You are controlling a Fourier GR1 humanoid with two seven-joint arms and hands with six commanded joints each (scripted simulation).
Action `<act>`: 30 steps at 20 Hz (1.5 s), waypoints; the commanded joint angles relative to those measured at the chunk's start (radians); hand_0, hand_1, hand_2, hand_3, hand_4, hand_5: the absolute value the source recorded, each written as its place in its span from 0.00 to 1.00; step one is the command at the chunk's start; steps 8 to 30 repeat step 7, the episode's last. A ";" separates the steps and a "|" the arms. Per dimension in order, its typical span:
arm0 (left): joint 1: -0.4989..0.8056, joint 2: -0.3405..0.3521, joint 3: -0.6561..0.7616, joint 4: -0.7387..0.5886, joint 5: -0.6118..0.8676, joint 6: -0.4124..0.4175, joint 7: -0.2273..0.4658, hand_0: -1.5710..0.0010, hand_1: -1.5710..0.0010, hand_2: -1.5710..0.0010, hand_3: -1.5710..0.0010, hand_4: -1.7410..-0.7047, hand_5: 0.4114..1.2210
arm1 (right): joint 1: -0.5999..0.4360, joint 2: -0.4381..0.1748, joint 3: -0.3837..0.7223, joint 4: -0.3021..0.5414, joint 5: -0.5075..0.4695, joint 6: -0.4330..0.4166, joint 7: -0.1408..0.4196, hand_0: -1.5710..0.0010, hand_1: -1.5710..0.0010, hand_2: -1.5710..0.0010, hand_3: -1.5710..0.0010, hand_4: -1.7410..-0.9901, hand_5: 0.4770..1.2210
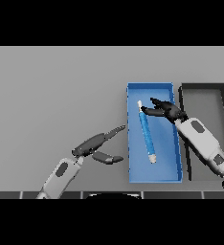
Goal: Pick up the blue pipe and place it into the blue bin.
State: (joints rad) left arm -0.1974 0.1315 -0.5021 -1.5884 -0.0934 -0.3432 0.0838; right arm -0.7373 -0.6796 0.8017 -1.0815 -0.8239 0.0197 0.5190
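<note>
Nearest, the left hand [95,146] hangs over the bare grey desk [51,95] just left of the blue bin [154,178], its fingers straight and spread, holding nothing. Beyond it, the blue pipe [147,133] lies inside the bin, running lengthways with a slight tilt, its white-tipped ends near the far and near walls. The right hand [167,110] reaches over the bin's far half; its fingers [152,113] look loosely parted at the pipe's far end, though whether they touch it is hard to tell. A dark bin [203,87] stands just right of the blue one.
</note>
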 commanded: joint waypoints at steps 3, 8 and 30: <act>-0.011 -0.009 0.001 0.004 0.004 0.000 0.015 1.00 1.00 1.00 1.00 0.79 0.07 | -0.008 -0.004 0.005 0.000 0.007 0.007 0.010 0.99 0.99 0.99 1.00 0.82 0.26; 0.007 -0.010 -0.005 -0.010 0.002 0.005 0.007 1.00 1.00 1.00 1.00 0.79 0.07 | 0.000 0.011 0.000 0.011 -0.003 0.016 -0.012 0.99 0.99 0.99 1.00 0.82 0.27; 0.007 -0.010 -0.005 -0.010 0.002 0.005 0.007 1.00 1.00 1.00 1.00 0.79 0.07 | 0.000 0.011 0.000 0.011 -0.003 0.016 -0.012 0.99 0.99 0.99 1.00 0.82 0.27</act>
